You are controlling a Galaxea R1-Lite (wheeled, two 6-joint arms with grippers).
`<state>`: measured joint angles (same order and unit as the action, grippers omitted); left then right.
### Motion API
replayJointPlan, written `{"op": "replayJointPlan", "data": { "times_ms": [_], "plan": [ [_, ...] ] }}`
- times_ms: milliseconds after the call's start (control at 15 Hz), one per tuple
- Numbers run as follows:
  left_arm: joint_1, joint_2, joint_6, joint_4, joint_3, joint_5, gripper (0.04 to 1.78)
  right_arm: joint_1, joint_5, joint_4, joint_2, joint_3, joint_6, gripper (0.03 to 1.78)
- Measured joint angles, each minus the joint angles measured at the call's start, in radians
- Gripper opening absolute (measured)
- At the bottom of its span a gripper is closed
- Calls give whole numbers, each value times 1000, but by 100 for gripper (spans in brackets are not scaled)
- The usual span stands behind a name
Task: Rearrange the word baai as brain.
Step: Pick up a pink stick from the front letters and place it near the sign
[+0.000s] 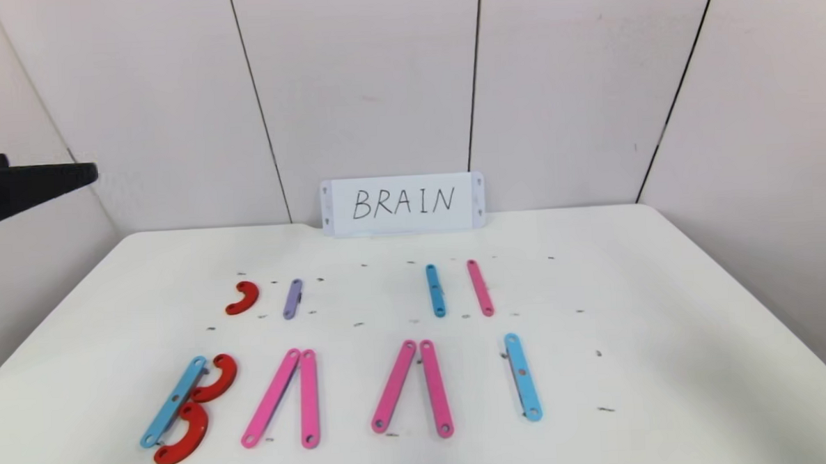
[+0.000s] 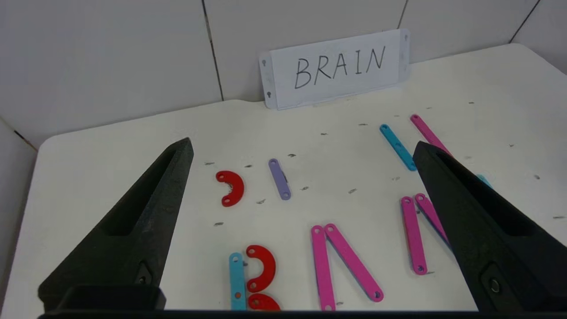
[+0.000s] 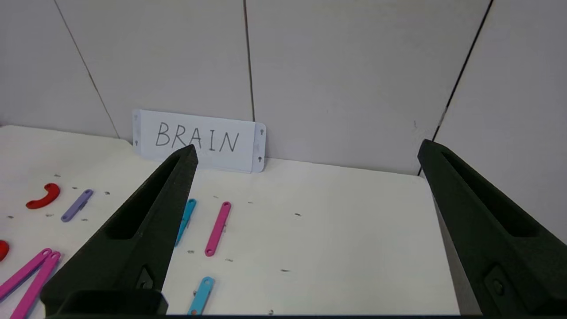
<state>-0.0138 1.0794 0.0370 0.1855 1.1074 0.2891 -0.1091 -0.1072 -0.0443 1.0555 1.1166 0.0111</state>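
Left gripper [image 2: 301,150]: raised above the worktop's left side, fingers [image 2: 146,212] spread wide, nothing held.
Word baai, front row: flat perforated plastic strips. Light-blue bar with two red curved pieces [image 1: 184,409] forms B at far left; two pink bars meeting at the top [image 1: 284,398] form the first A; a second pink pair [image 1: 414,387] forms the next A; a lone light-blue bar [image 1: 523,376] forms I.
Spare row behind: small red curved piece [image 1: 242,297], short purple bar [image 1: 292,298], short blue bar [image 1: 435,290], short pink bar [image 1: 480,287].
White card with handwritten BRAIN [image 1: 403,204]: upright against the wall, reference only.
Step judged: none begun; an R is needed in place of the first A.
Advice: strips are thin; best pinched at an edge, or slid flat along the white worktop [image 1: 666,284].
Right gripper [image 3: 305,153]: above the right side, fingers [image 3: 146,221] spread, empty.
Containers: none seen.
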Motion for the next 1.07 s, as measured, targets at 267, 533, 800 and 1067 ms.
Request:
{"op": "replayJointPlan", "data": {
  "times_ms": [267,533,800,1067],
  "plan": [
    [-37,172,-1,32,95,17,175,-60,-18,0,188,116,-1,174],
    [-92,265,-3,80,103,19,175,-74,-63,-38,336,225,0,174],
    [-113,304,-9,85,90,17,175,-74,-129,-133,432,306,5,174],
    [-115,325,-7,90,86,10,175,-75,-140,-135,469,309,5,174]
  ]
}}
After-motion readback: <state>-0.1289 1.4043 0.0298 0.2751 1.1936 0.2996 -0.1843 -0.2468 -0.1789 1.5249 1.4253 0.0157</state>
